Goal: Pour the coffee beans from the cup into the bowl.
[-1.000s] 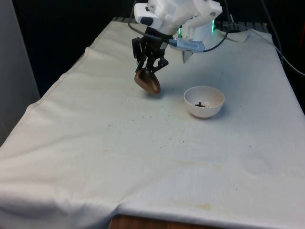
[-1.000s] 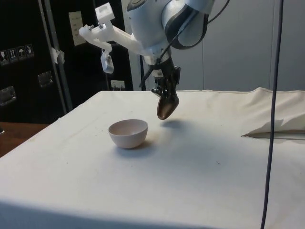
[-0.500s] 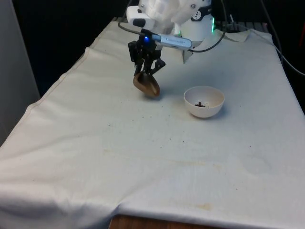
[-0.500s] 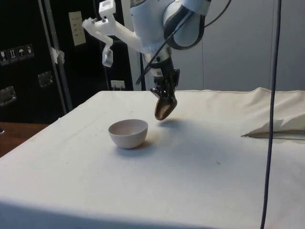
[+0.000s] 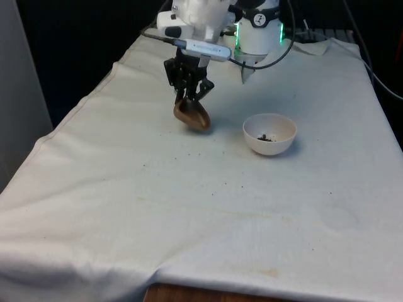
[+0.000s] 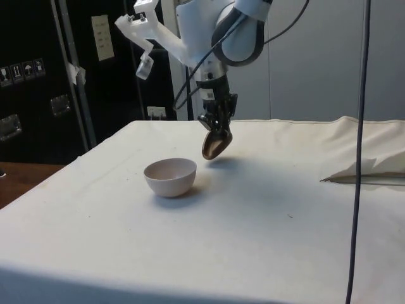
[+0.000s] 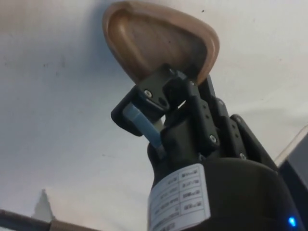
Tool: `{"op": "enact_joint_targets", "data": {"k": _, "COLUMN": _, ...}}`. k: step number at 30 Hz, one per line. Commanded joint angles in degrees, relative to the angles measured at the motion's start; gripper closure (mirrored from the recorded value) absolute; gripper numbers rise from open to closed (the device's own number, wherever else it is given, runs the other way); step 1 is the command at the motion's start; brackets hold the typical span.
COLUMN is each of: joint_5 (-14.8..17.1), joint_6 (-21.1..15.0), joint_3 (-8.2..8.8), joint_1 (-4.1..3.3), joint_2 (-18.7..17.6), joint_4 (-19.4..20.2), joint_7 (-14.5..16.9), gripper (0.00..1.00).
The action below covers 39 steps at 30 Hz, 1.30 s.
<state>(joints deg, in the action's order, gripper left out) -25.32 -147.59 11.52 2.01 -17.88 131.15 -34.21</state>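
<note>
One cup [image 5: 192, 116], one bowl [image 5: 269, 134].

Over the last second the gripper [image 5: 187, 99] has been carried towards the front view's left, away from the bowl [image 5: 269, 134], and the brown cup [image 5: 192, 116] clamped between its fingers has been taken along with it. In the side view the cup [image 6: 212, 145] is seen slightly farther back over the table and lower than before, closer to the white cloth [image 6: 266, 209], and the gripper [image 6: 216, 124] has been turned so that the wrist stands more upright above it. The arm's upper links have been swung back towards the far end of the table
</note>
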Motion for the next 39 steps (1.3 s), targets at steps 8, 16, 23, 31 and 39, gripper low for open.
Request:
{"op": "enact_joint_targets", "data": {"k": 8, "joint_5": 5.50, "joint_6": -1.09, "joint_3": 0.69, "joint_1": 0.17, "joint_2": -0.80, "joint_4": -0.63, "joint_7": 5.16, "gripper": 0.96}}
{"op": "enact_joint_targets", "data": {"k": 16, "joint_5": 12.66, "joint_6": -2.86, "joint_3": 0.29, "joint_1": 1.09, "joint_2": -0.97, "joint_4": -0.40, "joint_7": 12.38, "gripper": 0.96}}
{"op": "enact_joint_targets", "data": {"k": 23, "joint_5": 17.53, "joint_6": -3.09, "joint_3": 0.34, "joint_1": 1.20, "joint_2": -1.03, "joint_4": -0.46, "joint_7": 17.48, "gripper": 0.96}}
{"op": "enact_joint_targets", "data": {"k": 31, "joint_5": 23.43, "joint_6": -2.92, "joint_3": 0.29, "joint_1": 1.38, "joint_2": -1.03, "joint_4": -0.57, "joint_7": 23.84, "gripper": 0.96}}
{"op": "enact_joint_targets", "data": {"k": 39, "joint_5": 29.22, "joint_6": -2.64, "joint_3": 0.29, "joint_1": 1.55, "joint_2": -1.20, "joint_4": -0.74, "joint_7": 30.25, "gripper": 0.96}}
